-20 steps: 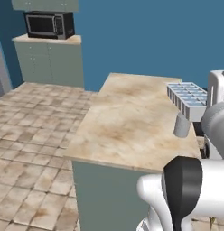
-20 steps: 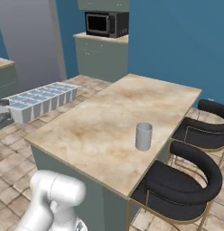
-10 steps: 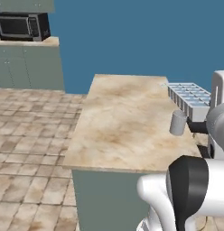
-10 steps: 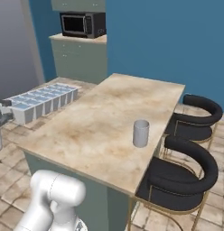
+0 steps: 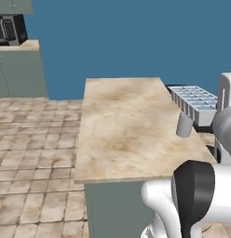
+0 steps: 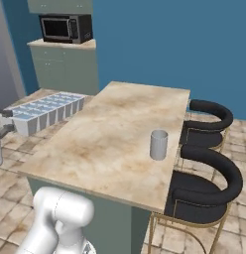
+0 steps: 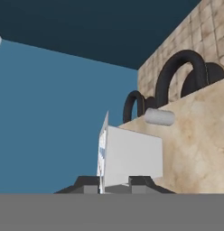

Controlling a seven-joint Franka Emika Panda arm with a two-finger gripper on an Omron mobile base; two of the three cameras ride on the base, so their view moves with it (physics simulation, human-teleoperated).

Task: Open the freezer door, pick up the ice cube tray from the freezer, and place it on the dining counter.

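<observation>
Left to right from the right base view: ice cube tray clamped in the fingers, held level in the air just off the dining counter edge. Grey cup upright on the counter, black stools beyond.

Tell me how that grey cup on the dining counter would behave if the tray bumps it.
The grey cup stands upright, tall and narrow, so it would probably tip. Being round, it might then roll toward the black stools. It looks empty, likely light.

light: even, bright — flat render | shadows: faint | glare: none | focus: sharp — slightly pixelated
</observation>
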